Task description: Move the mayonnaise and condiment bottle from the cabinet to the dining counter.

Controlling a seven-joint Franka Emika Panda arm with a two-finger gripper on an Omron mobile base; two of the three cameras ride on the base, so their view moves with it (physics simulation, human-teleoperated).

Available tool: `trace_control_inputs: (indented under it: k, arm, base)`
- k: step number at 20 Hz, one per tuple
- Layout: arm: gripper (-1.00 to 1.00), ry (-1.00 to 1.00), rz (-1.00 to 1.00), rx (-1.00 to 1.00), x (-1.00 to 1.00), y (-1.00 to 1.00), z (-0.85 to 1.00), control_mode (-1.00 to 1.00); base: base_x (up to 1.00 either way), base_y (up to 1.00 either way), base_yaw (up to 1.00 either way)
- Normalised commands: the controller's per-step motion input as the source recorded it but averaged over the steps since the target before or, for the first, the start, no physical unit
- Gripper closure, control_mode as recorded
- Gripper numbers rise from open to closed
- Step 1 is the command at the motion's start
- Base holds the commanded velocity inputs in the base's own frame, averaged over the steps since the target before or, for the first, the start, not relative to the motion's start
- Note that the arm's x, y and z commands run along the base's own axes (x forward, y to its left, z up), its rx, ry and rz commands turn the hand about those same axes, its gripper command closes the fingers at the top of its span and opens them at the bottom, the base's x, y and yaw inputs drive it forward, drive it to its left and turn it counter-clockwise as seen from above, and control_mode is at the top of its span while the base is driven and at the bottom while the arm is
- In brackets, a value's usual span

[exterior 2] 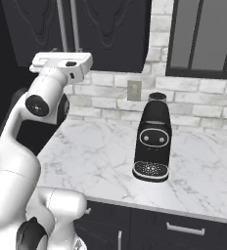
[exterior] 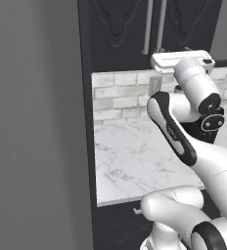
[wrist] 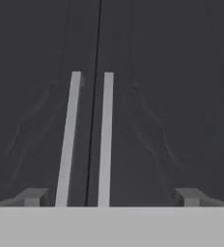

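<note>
The black cabinet (wrist: 181,96) faces me with both panelled doors shut. Its two slim metal bar handles (wrist: 68,140) (wrist: 104,140) stand side by side along the door seam. My gripper (wrist: 111,198) is open and points straight at the doors, fingertips spread wide to either side of the handles, touching nothing. From the base, my white hand (exterior: 180,60) hangs level just below the cabinet (exterior: 120,29), close to the handles (exterior: 147,27). It shows again as the hand (exterior 2: 61,61) under the cabinet (exterior 2: 110,34). The mayonnaise, the condiment bottle and the dining counter are out of view.
Under the cabinet lies a small marble worktop (exterior 2: 96,161) with a brick backsplash (exterior 2: 110,93) and a wall outlet (exterior 2: 134,90). A black coffee machine (exterior 2: 153,139) stands on it to the right. A grey wall (exterior: 37,122) closes the left side; black drawers (exterior 2: 184,227) sit below.
</note>
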Motion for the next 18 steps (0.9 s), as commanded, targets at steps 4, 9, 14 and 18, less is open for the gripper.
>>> trace_control_inputs:
  k: [4,9,14,18]
  arm:
    - [-1.00,-0.03,0.00,0.00,0.37,0.00,0.33,-1.00]
    - [-1.00,0.00,0.00,0.00,0.34,0.00,0.26,-1.00]
    - [-1.00,0.00,0.00,0.00,0.38,0.00,0.18,-1.00]
    - [-1.00,0.00,0.00,0.00,0.38,0.00,0.14,-1.00]
  base:
    - [0.00,0.00,0.00]
    - [0.00,0.00,0.00]
    - [0.00,0.00,0.00]
    - [0.00,0.00,0.00]
